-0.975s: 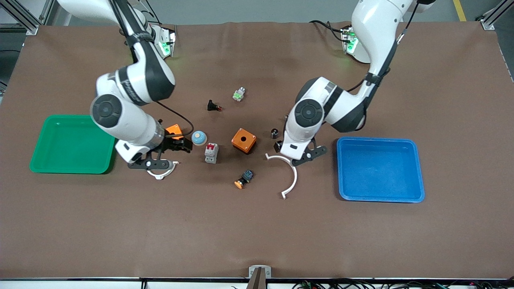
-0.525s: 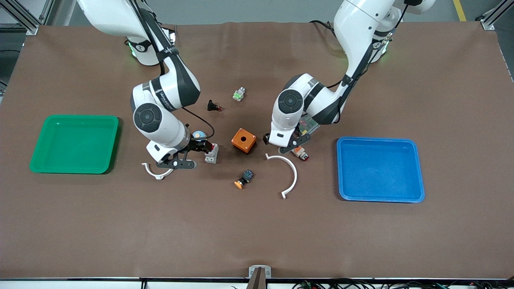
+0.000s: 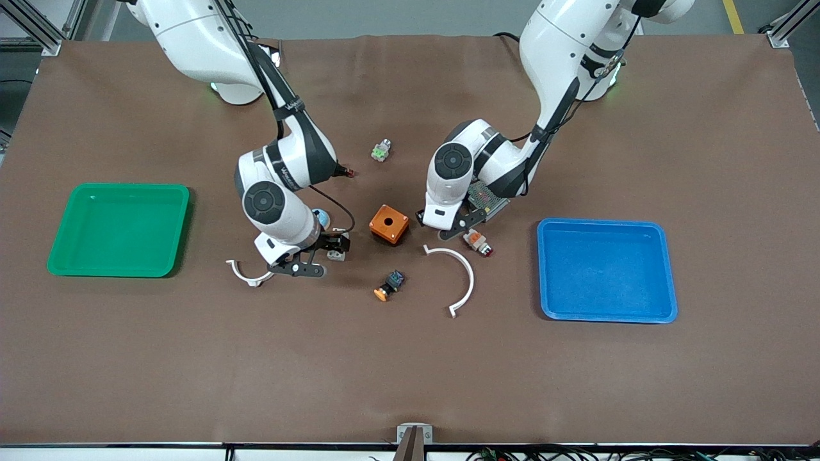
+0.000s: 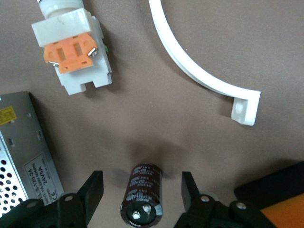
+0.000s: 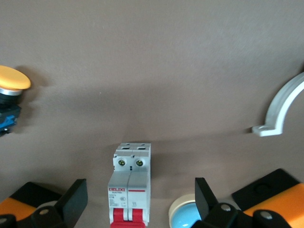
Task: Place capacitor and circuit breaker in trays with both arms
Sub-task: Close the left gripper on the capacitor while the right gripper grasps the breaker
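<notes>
1. The circuit breaker [image 5: 129,190] reads "DELIXI" in red above its red levers.
2. The capacitor [image 4: 142,194] has tiny print, too small to read.
3. The right gripper [image 3: 328,246] is spread wide around the breaker, which sits on the table between its fingers, at 9 o'clock from the orange box [image 3: 388,224].
4. The left gripper [image 3: 439,225] is spread too, straddling the capacitor, at 3 o'clock from the box.

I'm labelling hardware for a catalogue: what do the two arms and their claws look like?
Both arms have glossy white rounded shells with black joint bands and dark round joint caps. A thin black cable runs along each forearm. The left claw and the right claw each have two matte black, flat, wedge-shaped fingers with small silver screws.
</notes>
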Available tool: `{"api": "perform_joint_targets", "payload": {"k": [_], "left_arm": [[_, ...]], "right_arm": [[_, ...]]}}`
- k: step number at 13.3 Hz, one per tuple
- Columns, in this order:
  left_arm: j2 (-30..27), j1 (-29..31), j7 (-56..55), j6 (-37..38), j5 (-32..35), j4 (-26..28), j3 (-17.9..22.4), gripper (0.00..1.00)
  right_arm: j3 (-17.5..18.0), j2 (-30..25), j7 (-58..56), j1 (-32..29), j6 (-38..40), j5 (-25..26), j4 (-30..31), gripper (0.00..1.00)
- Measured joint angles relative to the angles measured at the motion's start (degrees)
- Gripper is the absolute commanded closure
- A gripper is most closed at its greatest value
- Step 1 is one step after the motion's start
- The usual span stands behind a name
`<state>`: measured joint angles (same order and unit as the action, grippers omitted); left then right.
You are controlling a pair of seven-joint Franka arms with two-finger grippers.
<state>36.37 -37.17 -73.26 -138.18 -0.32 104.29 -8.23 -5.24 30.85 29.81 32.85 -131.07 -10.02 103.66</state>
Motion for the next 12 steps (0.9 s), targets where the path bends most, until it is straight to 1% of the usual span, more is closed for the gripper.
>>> {"api": "perform_joint_targets", "payload": {"k": [2,4,6,7,8,9,10,12], "left_arm": [[0.0,-0.1,0.0,-0.1,0.0,0.0,0.0,0.33],[0.0,-0.1,-0.1,-0.1,0.0,0.0,0.0,0.34],[0.0,-0.4,-0.8,-0.1,0.0,0.0,0.0,0.38],[0.1,-0.5,-1.1,-0.1,0.0,0.0,0.0,0.40],[0.1,-0.6,-1.1,-0.1,0.0,0.0,0.0,0.43],[0.1,-0.6,-1.1,-0.1,0.0,0.0,0.0,0.47],[0.1,-0.7,-1.2,-0.1,0.0,0.0,-0.1,0.56],[0.2,-0.8,-1.3,-0.1,0.0,0.0,-0.1,0.75]], "right_arm": [[0.0,1.3,1.7,1.1,-0.7,0.0,0.0,0.04],[0.0,2.0,2.3,1.7,-0.9,0.0,0.3,0.30],[0.0,2.1,2.3,1.8,-0.9,0.0,0.5,0.53],[0.0,2.1,2.3,1.8,-0.9,-0.1,0.5,0.62],[0.0,2.1,2.4,1.8,-0.9,-0.4,0.5,0.67],[0.0,2.1,2.4,1.8,-0.9,-0.9,0.5,0.71],[0.0,2.1,2.4,1.8,-0.9,-1.1,0.5,0.75],[0.0,2.1,4.2,1.8,-0.9,-1.3,0.4,0.78]]}}
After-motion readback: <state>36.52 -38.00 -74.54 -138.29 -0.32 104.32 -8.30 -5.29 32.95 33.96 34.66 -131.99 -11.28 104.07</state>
